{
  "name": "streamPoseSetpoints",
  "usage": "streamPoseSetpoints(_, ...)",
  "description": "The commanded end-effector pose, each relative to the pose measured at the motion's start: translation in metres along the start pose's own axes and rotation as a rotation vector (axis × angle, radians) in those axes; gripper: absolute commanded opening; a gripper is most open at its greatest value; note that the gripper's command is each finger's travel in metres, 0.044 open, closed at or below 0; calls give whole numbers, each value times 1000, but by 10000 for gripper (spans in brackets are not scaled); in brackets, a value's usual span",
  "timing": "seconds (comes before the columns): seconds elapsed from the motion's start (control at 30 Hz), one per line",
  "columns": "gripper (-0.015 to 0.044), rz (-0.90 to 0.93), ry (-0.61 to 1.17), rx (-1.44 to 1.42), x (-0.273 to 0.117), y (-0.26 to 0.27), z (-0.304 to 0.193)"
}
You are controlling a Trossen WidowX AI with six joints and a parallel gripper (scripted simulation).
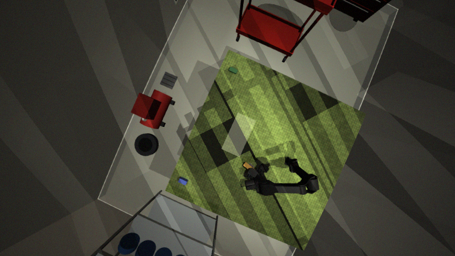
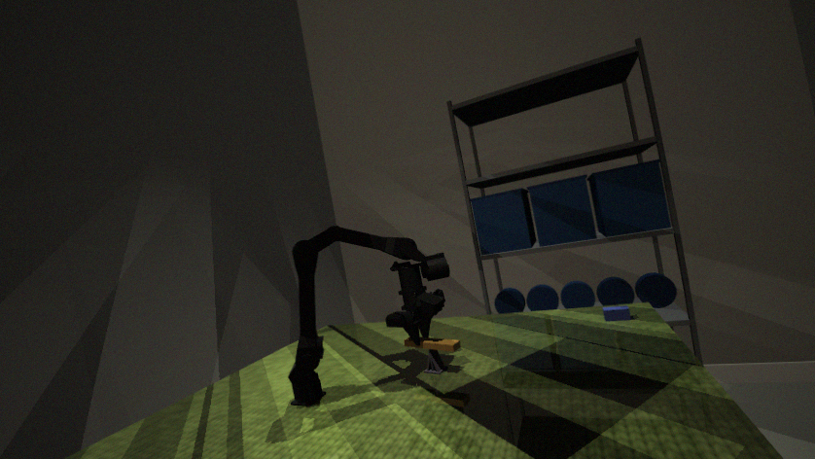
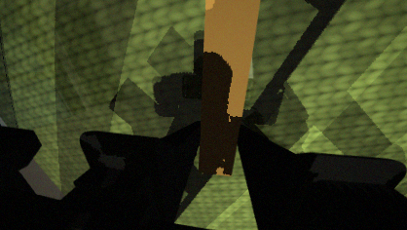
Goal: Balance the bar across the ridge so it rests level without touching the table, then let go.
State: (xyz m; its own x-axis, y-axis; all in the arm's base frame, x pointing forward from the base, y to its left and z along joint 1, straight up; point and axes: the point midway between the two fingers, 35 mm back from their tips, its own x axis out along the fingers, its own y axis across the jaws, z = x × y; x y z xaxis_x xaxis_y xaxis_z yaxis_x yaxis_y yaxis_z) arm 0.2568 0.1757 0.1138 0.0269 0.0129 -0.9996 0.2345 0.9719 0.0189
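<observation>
Lowering stage: fingers [image 2: 420, 340] clamped on the orange bar [image 1: 247, 165] [image 2: 442, 344] [image 3: 233, 44], above the ridge [image 2: 434, 364]; next, presumably, centring, gentle seating and release; contact cannot be confirmed.

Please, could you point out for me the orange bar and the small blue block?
long orange bar [image 1: 247, 165] [image 2: 442, 344] [image 3: 233, 44]: top, exterior, wrist; its body
small blue block [image 1: 183, 180] [image 2: 616, 313]: top, exterior; its body

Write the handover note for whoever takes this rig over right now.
Gripper: fingers shut on the orange bar, near one end.
Ridge: standing on the green table top, under the bar; contact unclear.
Done: bar gripped, raised off the table.
Left: confirm it sits centred and level on the ridge, then let go.
</observation>
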Motion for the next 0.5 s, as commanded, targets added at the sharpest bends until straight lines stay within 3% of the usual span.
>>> streamPoseSetpoints(0.0, 0, 4, 3, 1, 1, 1, 0)
streamPoseSetpoints(0.47, 0, 4, 3, 1, 2, 1, 0)
